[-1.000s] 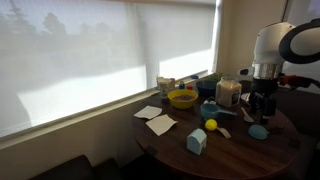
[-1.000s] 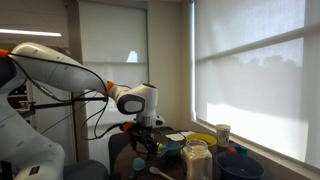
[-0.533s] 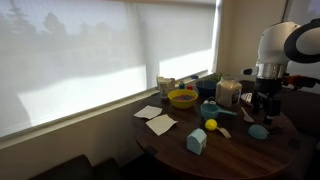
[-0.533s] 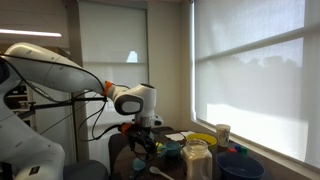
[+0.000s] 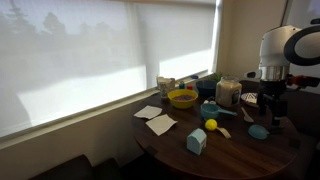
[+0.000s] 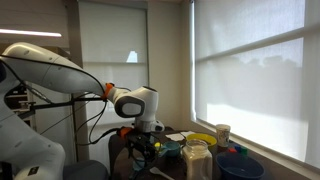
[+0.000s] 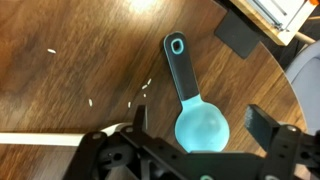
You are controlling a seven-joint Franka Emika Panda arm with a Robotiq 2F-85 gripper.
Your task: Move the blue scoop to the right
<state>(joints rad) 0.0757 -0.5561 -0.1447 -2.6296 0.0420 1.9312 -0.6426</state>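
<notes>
The blue scoop (image 7: 203,128) lies dome-up on the dark wooden table (image 7: 80,90), its darker handle (image 7: 180,65) pointing away. In an exterior view the scoop (image 5: 258,131) sits near the table's edge. My gripper (image 7: 200,125) is open, with one finger on each side of the dome, apart from it. In both exterior views the gripper (image 5: 268,110) (image 6: 145,150) hangs just above the table, over the scoop. Nothing is held.
A yellow ball (image 5: 211,125), a pale-blue box (image 5: 196,141), a teal cup (image 5: 209,110), a yellow bowl (image 5: 182,98), a jar (image 5: 228,93) and white napkins (image 5: 160,123) stand on the table. A black object (image 7: 238,38) lies by the table edge. White grains (image 7: 143,88) are scattered.
The arm and gripper have shifted slightly sideways over the scoop. The scoop has not moved.
</notes>
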